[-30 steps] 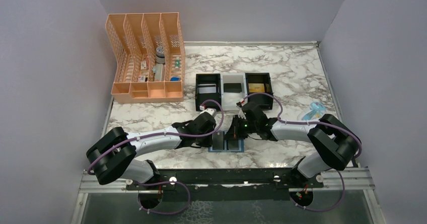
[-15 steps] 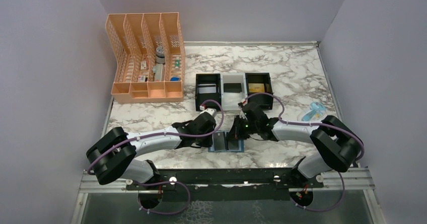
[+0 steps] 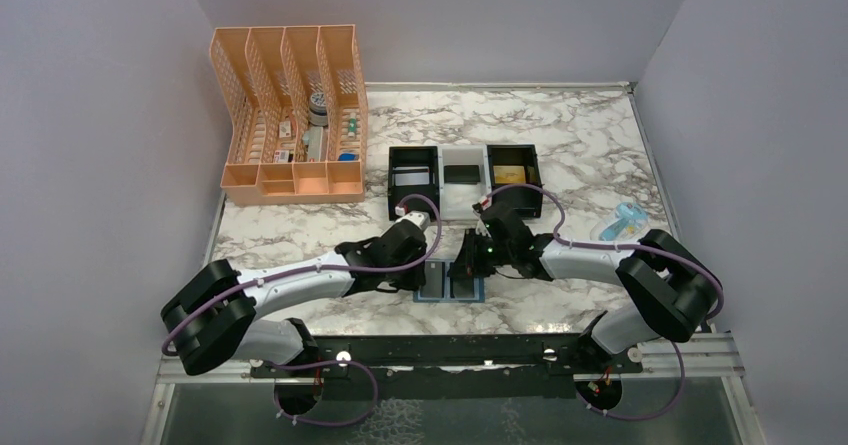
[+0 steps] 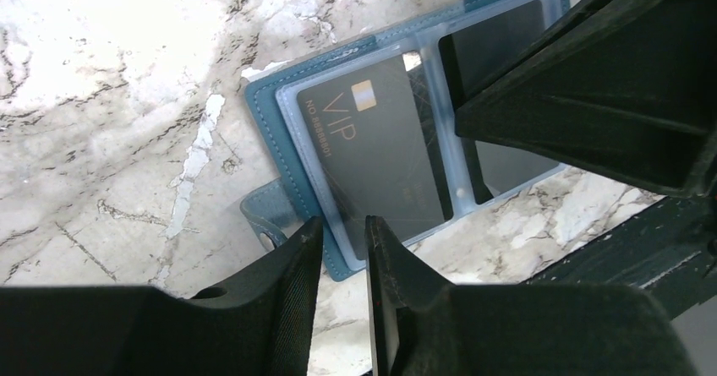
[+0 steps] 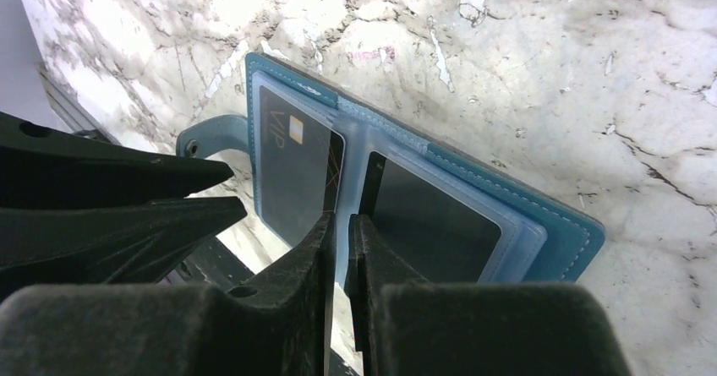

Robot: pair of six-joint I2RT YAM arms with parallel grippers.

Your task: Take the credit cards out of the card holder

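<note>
The teal card holder [image 3: 450, 283] lies open and flat on the marble near the front edge. Its left pocket holds a black VIP credit card [image 4: 380, 156], which also shows as the VIP card [image 5: 292, 173] in the right wrist view. A second dark card [image 5: 431, 215] sits in the right pocket. My left gripper [image 4: 344, 224] hovers at the holder's near left edge, its jaws a little apart with nothing between them. My right gripper [image 5: 343, 220] stands over the holder's middle strip, its jaws parted by a thin gap. In the top view the left gripper [image 3: 427, 271] and right gripper [image 3: 468, 265] nearly touch.
A black-and-white three-compartment tray [image 3: 441, 197] stands behind the holder, with a silver card [image 3: 412, 177], a black card [image 3: 461, 173] and a gold card [image 3: 509, 174] in it. A peach desk organiser [image 3: 290, 115] is at back left. A light blue object [image 3: 620, 223] lies at right.
Both grippers' jaws have parted slightly. The holder's inner panel, raised half a second ago, now lies flat. The left arm has shifted a little.
</note>
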